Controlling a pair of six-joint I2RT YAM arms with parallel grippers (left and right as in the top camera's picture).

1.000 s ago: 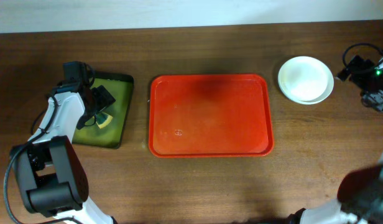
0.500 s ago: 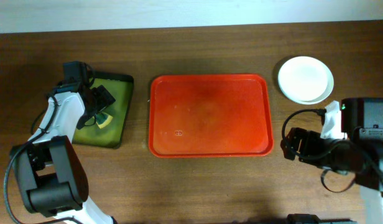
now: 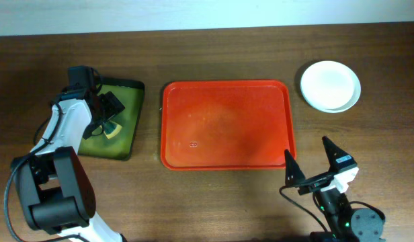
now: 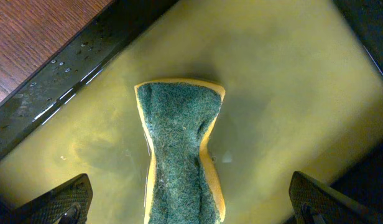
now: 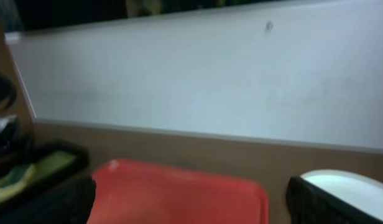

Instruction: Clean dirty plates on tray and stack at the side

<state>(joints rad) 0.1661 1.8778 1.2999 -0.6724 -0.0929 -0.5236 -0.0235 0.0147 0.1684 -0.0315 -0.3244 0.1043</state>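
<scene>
The orange-red tray (image 3: 227, 124) lies mid-table with nothing on it; it also shows in the right wrist view (image 5: 179, 193). The plates (image 3: 330, 86) sit stacked on the table at the far right, white on top with a pale rim showing beneath, and appear in the right wrist view (image 5: 350, 186). My left gripper (image 3: 107, 115) is open over a yellow-green sponge (image 4: 179, 149) in the dark olive-green tray (image 3: 130, 101), its fingers (image 4: 190, 190) either side of the sponge and apart from it. My right gripper (image 3: 314, 163) is open and empty near the front right, fingers (image 5: 191, 202) facing the orange-red tray.
The olive-green tray (image 4: 285, 87) has a wet black rim (image 4: 73, 62) and stands left of the orange-red tray. It shows dimly at the left in the right wrist view (image 5: 30, 168). A pale wall (image 5: 198, 74) runs behind the table's far edge.
My right arm has swung from the far right edge down to the front right, its open fingers now pointing at the tray. The left arm and sponge have not moved.
</scene>
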